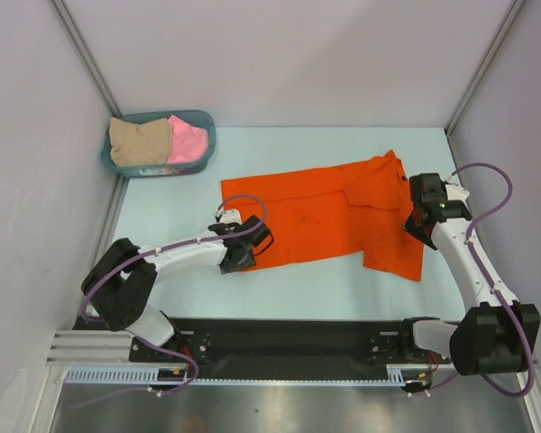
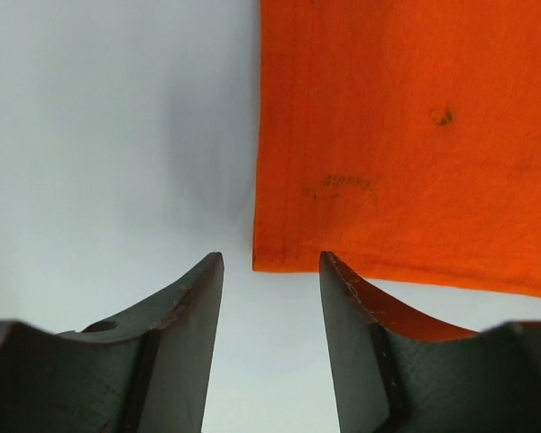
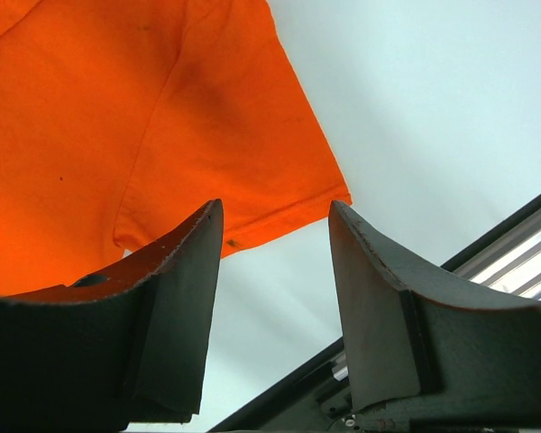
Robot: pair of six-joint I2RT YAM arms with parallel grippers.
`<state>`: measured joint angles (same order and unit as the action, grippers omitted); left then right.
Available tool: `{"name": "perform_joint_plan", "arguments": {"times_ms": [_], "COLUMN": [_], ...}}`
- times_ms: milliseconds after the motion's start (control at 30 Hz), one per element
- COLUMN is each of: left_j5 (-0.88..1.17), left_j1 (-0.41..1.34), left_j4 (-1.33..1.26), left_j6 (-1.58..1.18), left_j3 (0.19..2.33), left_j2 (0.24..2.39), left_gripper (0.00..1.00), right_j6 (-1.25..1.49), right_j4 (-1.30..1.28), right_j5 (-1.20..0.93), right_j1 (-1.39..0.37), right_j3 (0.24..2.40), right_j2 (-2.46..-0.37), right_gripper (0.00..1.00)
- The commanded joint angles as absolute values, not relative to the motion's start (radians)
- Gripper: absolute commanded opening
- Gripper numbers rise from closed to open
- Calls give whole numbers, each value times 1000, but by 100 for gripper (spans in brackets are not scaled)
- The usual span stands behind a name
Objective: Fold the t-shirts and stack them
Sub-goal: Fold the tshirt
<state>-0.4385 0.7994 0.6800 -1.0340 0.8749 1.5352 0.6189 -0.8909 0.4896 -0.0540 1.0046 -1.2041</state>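
Currently the left gripper (image 1: pixel 257 244) is released, its jaws spread and holding nothing. A hem corner of the orange t-shirt (image 1: pixel 334 212) lies just ahead of its fingertips, and the cloth extends ahead and to the right of the gripper, flat on the table (image 1: pixel 162 271). The right gripper (image 1: pixel 417 221) is also released and empty. A sleeve of the same t-shirt lies ahead and to the left of its fingers (image 3: pixel 176 271). Well apart from both grippers, beyond and left of the left one, a teal basket (image 1: pixel 210 135) holds the beige t-shirt (image 1: pixel 137 142) and the pink t-shirt (image 1: pixel 187 140) side by side.
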Motion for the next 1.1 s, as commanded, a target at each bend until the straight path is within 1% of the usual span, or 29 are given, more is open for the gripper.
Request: {"name": "perform_joint_plan", "arguments": {"times_ms": [0,133,200,333,367,400,467,533,567,600,667,733,767,833,867,933,1033,1067], "left_j5": [-433,-400,-387,-367,-367,-361,-351,-335,-324,-318,-325,-340,-339,-319,-295,-261,-247,-236], "left_j1": [775,762,756,752,752,749,749,739,735,730,727,727,727,729,727,726,710,707], "left_j4": [647,626,621,607,607,604,588,563,557,551,526,519,511,497,474,425,411,402], "left_j6": [-1022,-1020,-1019,-1023,-1023,-1020,-1020,-1011,-1006,-1005,-983,-960,-951,-916,-913,-887,-864,-858], "left_j3": [867,851,847,841,841,841,830,819,816,812,796,792,793,795,789,767,770,770], "left_j2": [1523,1543,1552,1566,1569,1571,1580,1594,1595,1594,1566,1548,1539,1534,1531,1514,1508,1508], "left_gripper": [52,50,48,47,45,41,40,35,31,23,17,15,14,8,4,1,1,1], "right_j6": [647,644,640,626,623,623,632,638,643,646,643,650,652,641,631,598,566,546], "right_j4": [-879,-879,-879,-880,-881,-881,-880,-873,-871,-867,-850,-822,-810,-757,-724,-634,-572,-559], "right_j5": [509,474,474,485,486,491,499,486,479,468,449,440,433,402,387,335,311,310], "right_j1": [-41,-15,-8,26,37,40,54,67,75,96,109,135,152,195,202,221,222,222], "right_j3": [994,1006,1011,1019,1017,1016,1002,979,973,966,941,917,902,865,851,816,811,804], "right_j2": [-1212,-1215,-1215,-1209,-1207,-1206,-1204,-1213,-1219,-1229,-1252,-1272,-1276,-1295,-1299,-1321,-1374,-1381], "right_gripper": [55,55,55,55,55,55,55,55,55,55,54,49,30,17,14,15,26,33]}}
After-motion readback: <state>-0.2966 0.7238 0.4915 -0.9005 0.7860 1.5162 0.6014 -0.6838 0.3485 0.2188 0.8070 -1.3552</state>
